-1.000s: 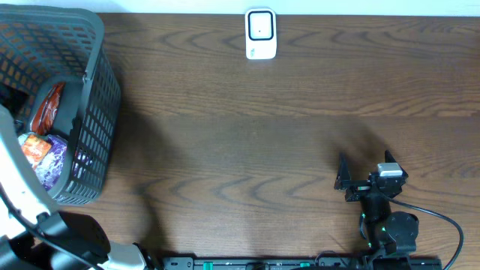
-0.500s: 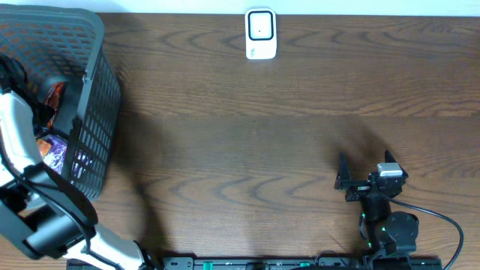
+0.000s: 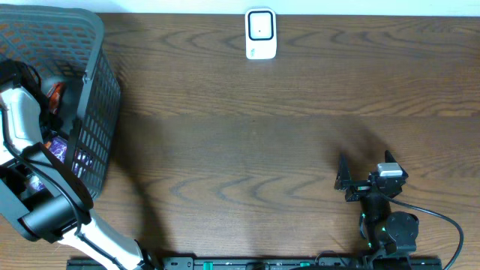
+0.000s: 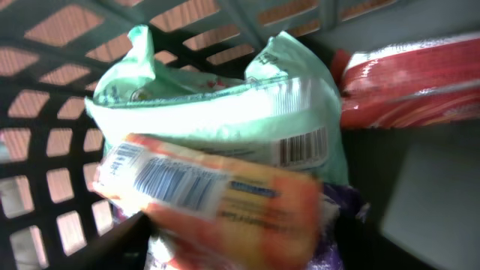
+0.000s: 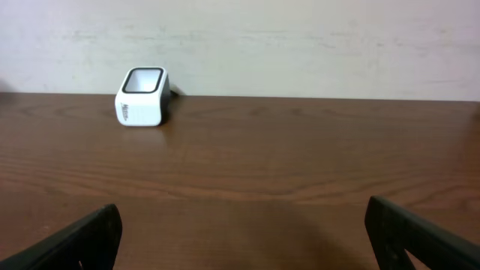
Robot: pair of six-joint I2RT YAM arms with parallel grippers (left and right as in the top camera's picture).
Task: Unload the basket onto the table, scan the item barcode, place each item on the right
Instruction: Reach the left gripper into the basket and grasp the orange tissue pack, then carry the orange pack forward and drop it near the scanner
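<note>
Surface: dark brown wood-grain table [image 3: 247,150], matte. A pale, plain wall [image 5: 300,45] rises behind its far edge, seen from the right wrist.

Far left: grey plastic lattice basket [image 3: 97,90] standing on the table. The left arm [image 3: 19,124] reaches over the rim, and the left end effector [image 3: 30,82] is down inside. Only one dark finger [image 4: 112,240] shows in its wrist view, so I cannot tell whether the jaws, still well open but closing, hold anything.

Items, all in the basket, piled against its lattice wall:
- orange packet [image 4: 225,202], nearest the wrist camera, lying slantwise across the pile. It has a white and blue label panel with a printed barcode [image 4: 172,184]; the image is blurred.
- mint-green packet [image 4: 225,112] behind it, crimped top corners up, black-on-white barcode [image 4: 304,148] facing the camera.
- purple wrapper [image 4: 337,225] underneath.
- red packet [image 4: 412,82] to the right, glossy.

Centre, far edge: white scanner [image 3: 261,34], upright, with a dark-framed window, well apart from the basket.

Right, near edge: right end effector [image 3: 365,171] is held well up over bare table, jaws spread wide, nothing between them.
</note>
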